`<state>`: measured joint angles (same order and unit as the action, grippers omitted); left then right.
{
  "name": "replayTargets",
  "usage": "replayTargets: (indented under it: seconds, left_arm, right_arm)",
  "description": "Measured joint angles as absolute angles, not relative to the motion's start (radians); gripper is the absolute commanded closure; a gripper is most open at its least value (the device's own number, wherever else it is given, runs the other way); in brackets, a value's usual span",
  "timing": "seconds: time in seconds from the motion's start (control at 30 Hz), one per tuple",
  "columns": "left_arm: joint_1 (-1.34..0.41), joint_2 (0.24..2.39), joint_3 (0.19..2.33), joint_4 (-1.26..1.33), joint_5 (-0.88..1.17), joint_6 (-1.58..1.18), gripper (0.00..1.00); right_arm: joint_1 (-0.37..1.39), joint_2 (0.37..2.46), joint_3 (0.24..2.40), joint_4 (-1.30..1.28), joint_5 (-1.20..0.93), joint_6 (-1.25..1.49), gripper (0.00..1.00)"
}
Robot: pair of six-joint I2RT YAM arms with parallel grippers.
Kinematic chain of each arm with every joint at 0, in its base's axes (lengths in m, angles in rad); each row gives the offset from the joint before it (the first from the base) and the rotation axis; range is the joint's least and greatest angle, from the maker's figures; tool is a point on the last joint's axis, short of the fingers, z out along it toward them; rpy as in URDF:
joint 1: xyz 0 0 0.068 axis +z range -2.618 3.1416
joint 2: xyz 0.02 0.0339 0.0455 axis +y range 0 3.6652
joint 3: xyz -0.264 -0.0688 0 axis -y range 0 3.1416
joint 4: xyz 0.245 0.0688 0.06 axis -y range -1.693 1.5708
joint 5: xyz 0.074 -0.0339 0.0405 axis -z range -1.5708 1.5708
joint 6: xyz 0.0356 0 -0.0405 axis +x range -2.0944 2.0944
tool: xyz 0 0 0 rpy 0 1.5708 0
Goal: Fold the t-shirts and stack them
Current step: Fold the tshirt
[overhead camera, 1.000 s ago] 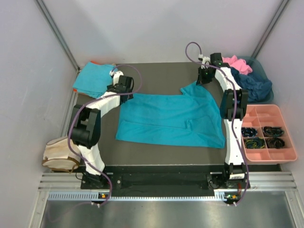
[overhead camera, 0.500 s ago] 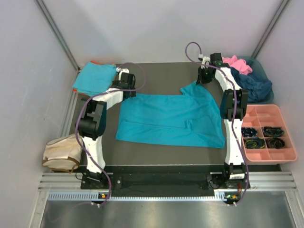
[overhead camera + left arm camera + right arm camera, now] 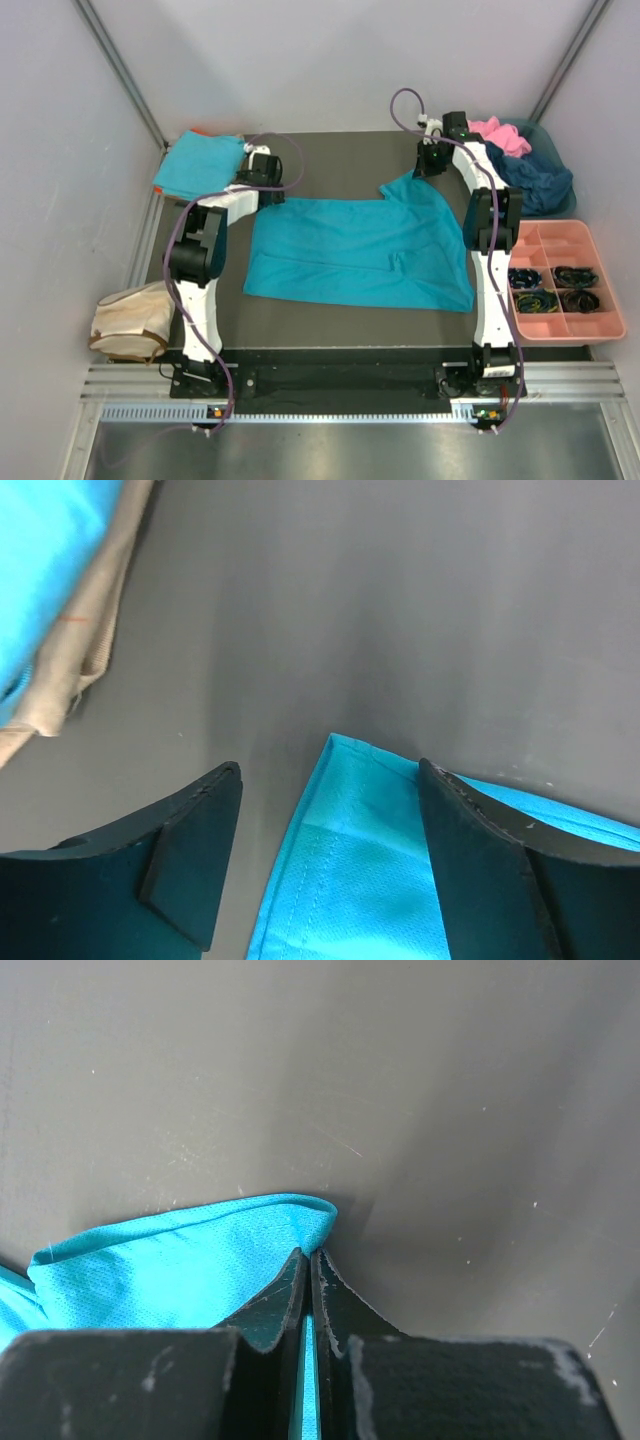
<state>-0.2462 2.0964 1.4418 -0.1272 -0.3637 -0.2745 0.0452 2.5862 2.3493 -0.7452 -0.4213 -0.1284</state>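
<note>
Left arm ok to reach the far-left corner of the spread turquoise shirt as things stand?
Probably yes. The left end effector is open, with the corner of the turquoise t-shirt already between its jaws. Nothing lies over that corner, and the folded t-shirt sits off to the side.

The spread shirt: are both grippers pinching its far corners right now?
Not quite. Only the right gripper pinches the spread shirt. The left wrist view shows the left gripper open, its jaws on either side of the other far corner, not closed on it.
</note>
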Motion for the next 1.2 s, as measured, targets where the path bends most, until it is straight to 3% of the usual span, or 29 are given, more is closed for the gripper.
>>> replayTargets:
  seconds: [0.3,0.67,1.2]
  left_arm:
    - [-0.222,2.120,1.468,-0.125,-0.329,-0.294,0.43]
    - [-0.217,2.137,1.481,-0.120,-0.270,-0.320,0.49]
    - [-0.217,2.123,1.464,-0.130,-0.263,-0.354,0.50]
  right_arm:
    - [0.045,2.586,2.344,-0.734,-0.426,-0.128,1.00]
    - [0.045,2.586,2.343,-0.731,-0.428,-0.128,1.00]
    - [0.045,2.586,2.343,-0.730,-0.428,-0.128,1.00]
